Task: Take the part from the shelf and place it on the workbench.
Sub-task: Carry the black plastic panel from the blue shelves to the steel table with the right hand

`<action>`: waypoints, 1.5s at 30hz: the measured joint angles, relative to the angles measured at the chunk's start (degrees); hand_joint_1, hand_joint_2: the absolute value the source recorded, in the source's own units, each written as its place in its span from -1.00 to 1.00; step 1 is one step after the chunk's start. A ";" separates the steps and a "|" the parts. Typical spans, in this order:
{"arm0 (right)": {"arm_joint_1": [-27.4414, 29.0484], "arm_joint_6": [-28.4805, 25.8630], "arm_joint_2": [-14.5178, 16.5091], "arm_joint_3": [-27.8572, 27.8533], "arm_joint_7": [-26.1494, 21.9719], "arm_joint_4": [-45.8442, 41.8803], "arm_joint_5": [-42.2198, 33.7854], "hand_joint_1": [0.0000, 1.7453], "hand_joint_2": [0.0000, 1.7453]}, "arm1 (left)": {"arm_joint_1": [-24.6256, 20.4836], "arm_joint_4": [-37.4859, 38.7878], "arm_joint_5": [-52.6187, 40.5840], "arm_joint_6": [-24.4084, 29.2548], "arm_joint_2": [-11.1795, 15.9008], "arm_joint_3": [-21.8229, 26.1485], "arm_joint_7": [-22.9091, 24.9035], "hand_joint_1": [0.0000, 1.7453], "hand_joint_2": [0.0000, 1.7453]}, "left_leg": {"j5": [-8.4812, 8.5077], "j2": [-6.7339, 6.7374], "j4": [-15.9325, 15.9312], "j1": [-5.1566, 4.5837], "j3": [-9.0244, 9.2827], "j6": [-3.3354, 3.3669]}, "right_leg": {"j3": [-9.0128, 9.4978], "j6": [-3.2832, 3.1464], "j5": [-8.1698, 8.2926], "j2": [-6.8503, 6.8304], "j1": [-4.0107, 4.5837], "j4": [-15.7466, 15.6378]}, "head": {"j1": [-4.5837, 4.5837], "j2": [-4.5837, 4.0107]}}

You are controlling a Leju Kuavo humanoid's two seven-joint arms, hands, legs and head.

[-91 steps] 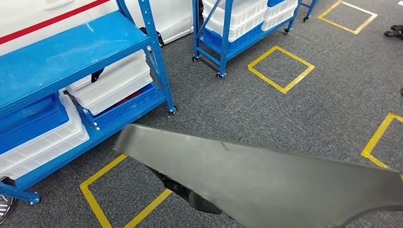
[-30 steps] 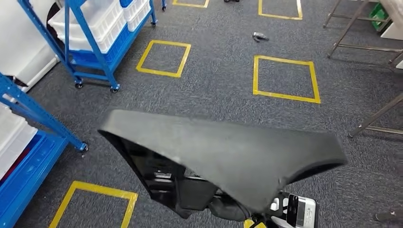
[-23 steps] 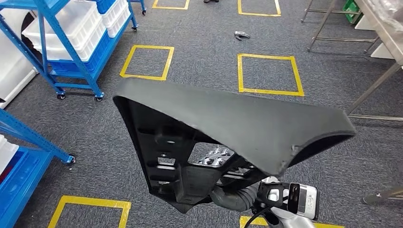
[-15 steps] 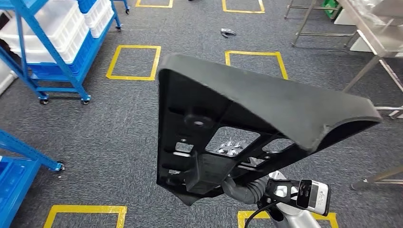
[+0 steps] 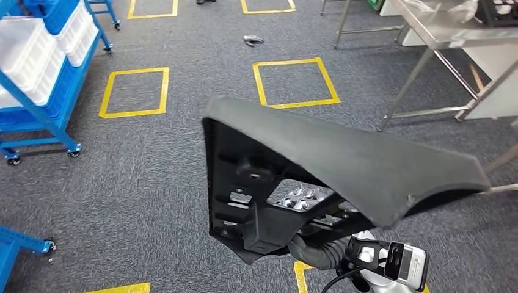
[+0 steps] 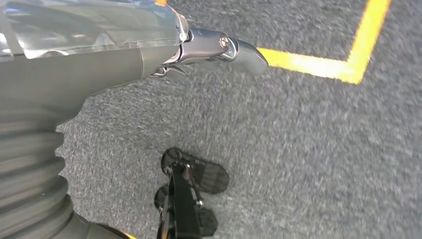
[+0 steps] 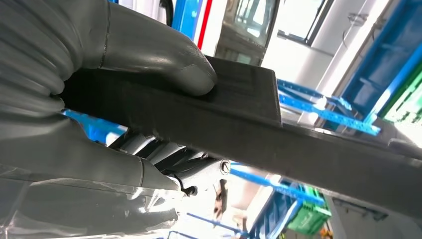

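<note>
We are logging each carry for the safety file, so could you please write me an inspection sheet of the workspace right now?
Surface: grey carpet with yellow taped squares.
Job's things: black part held up off the floor; steel workbench ahead to the right.
Clutter: small dark object on the carpet.
Hands: right hand grips the part's edge; left hand hangs over the floor, holding nothing.
Cables: black cable by the right wrist.
Surroundings: blue shelf with white bins.

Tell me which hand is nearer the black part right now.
Right. The right hand grips the black part, thumb pressed on its edge. The left hand hangs apart from it, over the carpet, holding nothing.
</note>
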 joint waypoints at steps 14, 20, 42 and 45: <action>-1.26 1.31 0.28 1.37 2.75 -0.07 -0.93 0.88 1.00 | -0.50 -0.09 0.93 -0.05 0.04 0.88 0.83 -1.00 1.00 | 1.94 -6.53 0.09 0.86 -1.58 0.35 | -0.91 1.74 -0.67 7.45 -1.05 2.10 | -0.27 0.00; -1.88 1.28 0.28 1.82 3.08 0.00 -1.01 0.88 1.00 | -0.37 -0.09 1.39 0.21 -0.15 1.12 0.80 -1.00 1.00 | 2.09 -3.43 -0.22 0.77 -1.86 1.57 | -8.16 2.93 -8.06 2.55 -1.31 17.01 | 0.18 0.00; -4.91 2.13 0.38 3.06 4.96 1.40 -3.71 0.88 1.00 | -0.40 -0.52 4.27 -0.45 1.26 3.42 3.75 -1.00 1.00 | 1.96 -8.46 0.76 1.51 -2.51 -1.19 | -0.25 1.36 -1.40 7.84 -1.28 1.97 | -0.19 -0.01; -4.53 2.06 0.10 2.79 4.17 1.39 -3.72 0.88 1.00 | -0.36 -0.74 4.41 -0.02 1.53 3.62 4.72 -1.00 1.00 | 1.83 -7.44 0.46 1.40 -2.33 0.08 | -0.78 2.10 -1.40 8.47 -1.37 2.12 | -0.22 0.00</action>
